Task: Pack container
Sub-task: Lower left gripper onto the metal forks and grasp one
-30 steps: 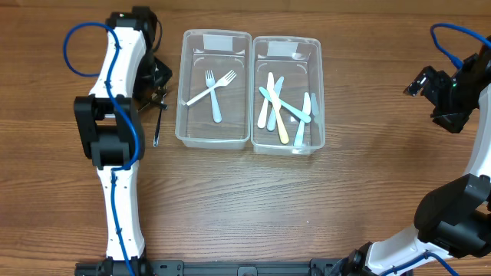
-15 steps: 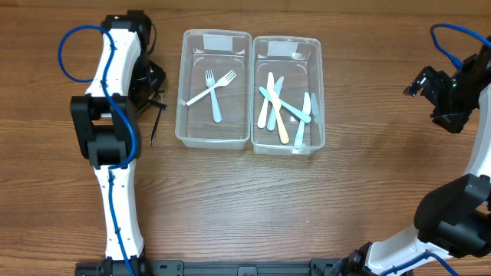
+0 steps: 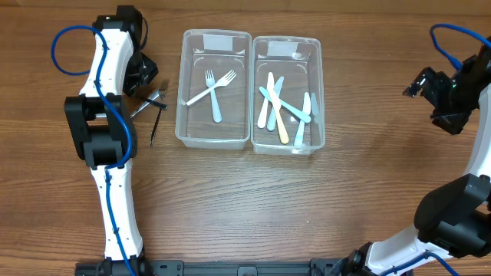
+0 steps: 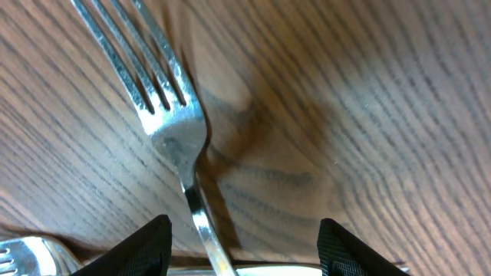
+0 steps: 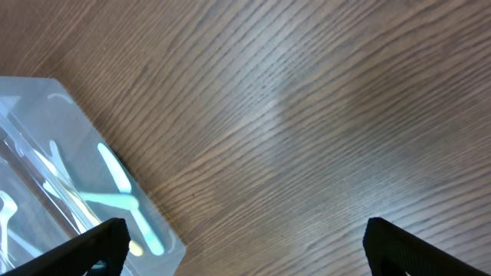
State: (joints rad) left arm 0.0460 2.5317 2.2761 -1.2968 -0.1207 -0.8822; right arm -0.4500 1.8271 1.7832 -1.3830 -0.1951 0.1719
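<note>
Two clear containers stand side by side, touching, near the middle of the counter's (image 3: 268, 207) far edge. The left container (image 3: 181, 115) holds a white fork (image 3: 198, 97) and a light blue fork (image 3: 215, 107), crossed over each other. The right container (image 3: 320, 100) holds a loose pile of pastel cutlery (image 3: 285, 109) in teal, yellow and white.

The left claw (image 4: 242, 238) is low over the counter towards the far left corner, just beside the left container. Its fingers (image 4: 142, 245) are partly open. A metal fork (image 4: 176, 130) lies flat on the wood with its handle running between them, touching neither finger. In the left wrist view the tines point away from the claw. A second, darker utensil (image 3: 156, 126) lies on the counter just beside the left container's outer wall; what kind it is cannot be told.

The right claw (image 5: 245, 230) hangs near the right edge of the counter, well apart from the containers. Its fingers are spread, with only bare wood between them. A corner of the right container shows at the left of its wrist view.
</note>
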